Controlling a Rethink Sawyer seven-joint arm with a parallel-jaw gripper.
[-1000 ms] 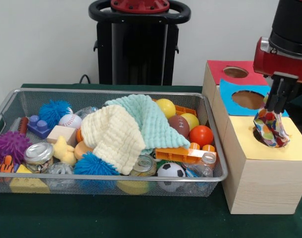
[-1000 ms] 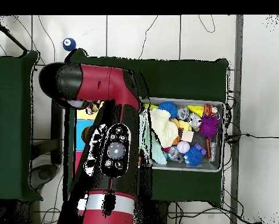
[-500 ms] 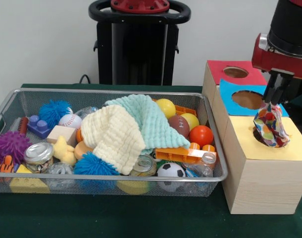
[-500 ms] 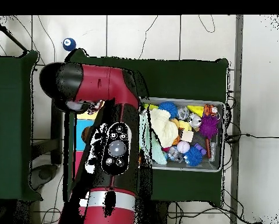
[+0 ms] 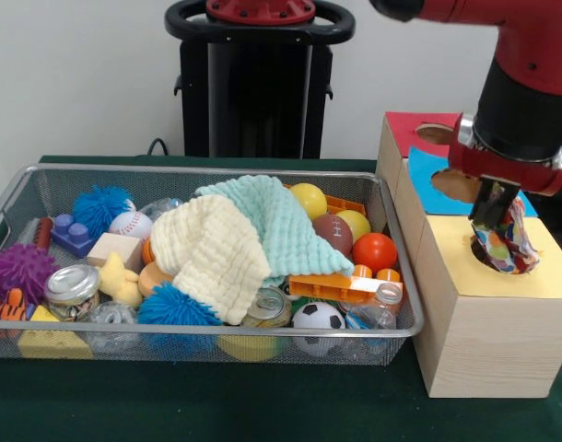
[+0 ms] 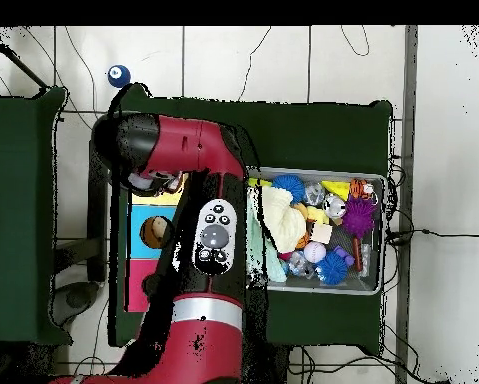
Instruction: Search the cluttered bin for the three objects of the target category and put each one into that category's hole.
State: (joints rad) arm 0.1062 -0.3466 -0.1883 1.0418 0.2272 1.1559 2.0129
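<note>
Much sits behind the arm and under the cloths

From the front, the arm (image 5: 521,101) covers part of the blue-topped hole (image 5: 458,184) and the top of the patterned fabric (image 5: 504,241), which in turn hides most of the yellow-topped hole (image 5: 488,261); the jaws are closed on the fabric. The mint cloth (image 5: 276,221) and cream cloth (image 5: 216,253) bury the middle of the wire bin (image 5: 207,170). From overhead, the arm (image 6: 198,200) blocks the bin's (image 6: 375,290) near end and much of the boxes (image 6: 143,235); the toys there are too small to name.
</note>
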